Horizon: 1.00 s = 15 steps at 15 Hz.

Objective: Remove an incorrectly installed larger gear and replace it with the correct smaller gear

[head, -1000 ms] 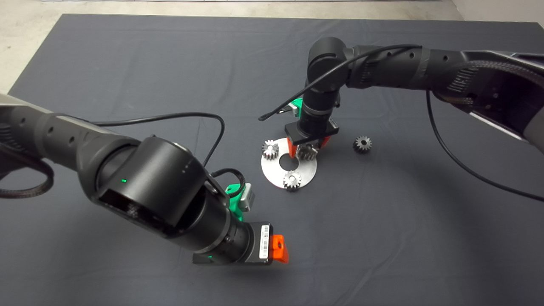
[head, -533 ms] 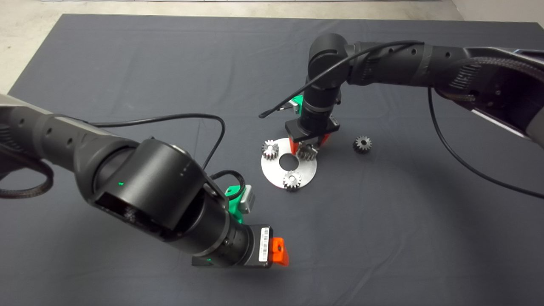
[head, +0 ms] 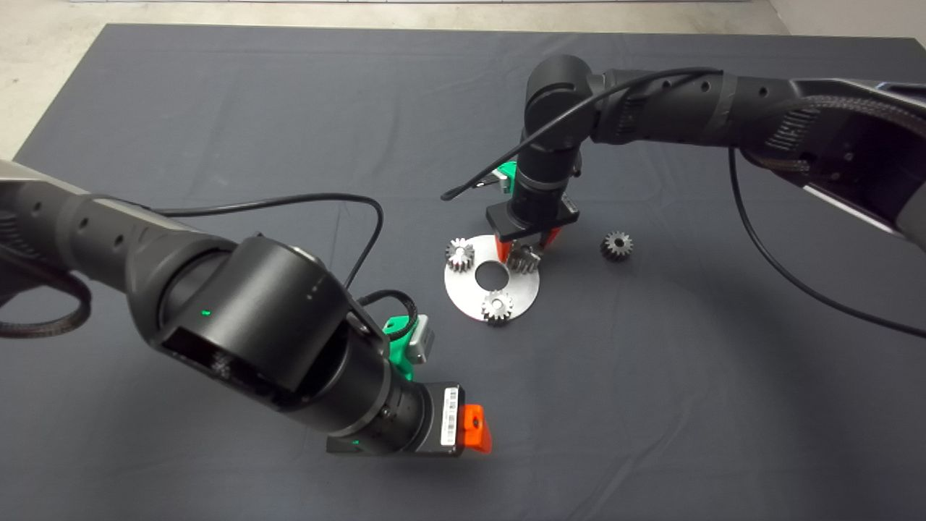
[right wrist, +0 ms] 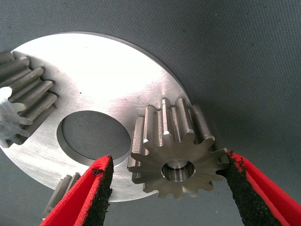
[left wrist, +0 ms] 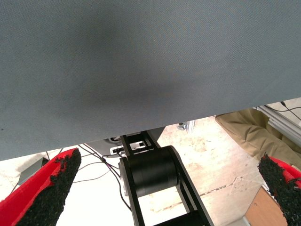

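Note:
The larger gear (head: 522,260) (right wrist: 176,155), silver with flared teeth, stands on the round silver plate (head: 470,289) (right wrist: 94,70) at its right rim. My right gripper (head: 524,250) (right wrist: 167,160) hangs straight over it, open, one finger on each side. One pad sits at the teeth and the other stands a little off. The smaller gear (head: 616,246), dark and dull, lies on the mat to the right of the plate. My left gripper (head: 474,425) (left wrist: 164,188) is open and idle near the mat's front edge.
Two bright small gears (head: 460,254) (head: 497,306) stand on the same plate around its centre hole (head: 492,273). A black cable (head: 477,184) dangles from the right arm just behind the plate. The left arm's bulky elbow (head: 246,325) fills the front left.
The right wrist has shifted slightly away from the front and its fingers stand closer around the larger gear. The gear has stayed on the plate. The left arm has barely moved.

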Motion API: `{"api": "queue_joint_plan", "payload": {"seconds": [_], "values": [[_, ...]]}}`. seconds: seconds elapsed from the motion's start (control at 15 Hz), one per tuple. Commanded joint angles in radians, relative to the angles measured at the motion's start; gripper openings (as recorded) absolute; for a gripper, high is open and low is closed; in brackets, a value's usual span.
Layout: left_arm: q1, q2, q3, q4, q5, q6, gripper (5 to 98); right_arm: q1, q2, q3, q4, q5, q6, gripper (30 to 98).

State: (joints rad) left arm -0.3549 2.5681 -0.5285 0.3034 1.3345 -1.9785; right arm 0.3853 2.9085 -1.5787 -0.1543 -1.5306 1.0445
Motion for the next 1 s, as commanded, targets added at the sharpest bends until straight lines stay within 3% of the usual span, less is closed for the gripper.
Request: {"api": "queue_joint_plan", "payload": {"seconds": [0.0, 0.93], "values": [[-0.018, -0.002, 0.015, -0.010, -0.001, -0.003, 97.9, 0.027, -0.002, 0.005, -0.024, -0.029, -0.003, 61.5], [-0.018, -0.001, 0.004, -0.010, 0.000, -0.003, 97.9, 0.024, -0.004, -0.023, -0.024, -0.051, -0.007, 61.5]]}}
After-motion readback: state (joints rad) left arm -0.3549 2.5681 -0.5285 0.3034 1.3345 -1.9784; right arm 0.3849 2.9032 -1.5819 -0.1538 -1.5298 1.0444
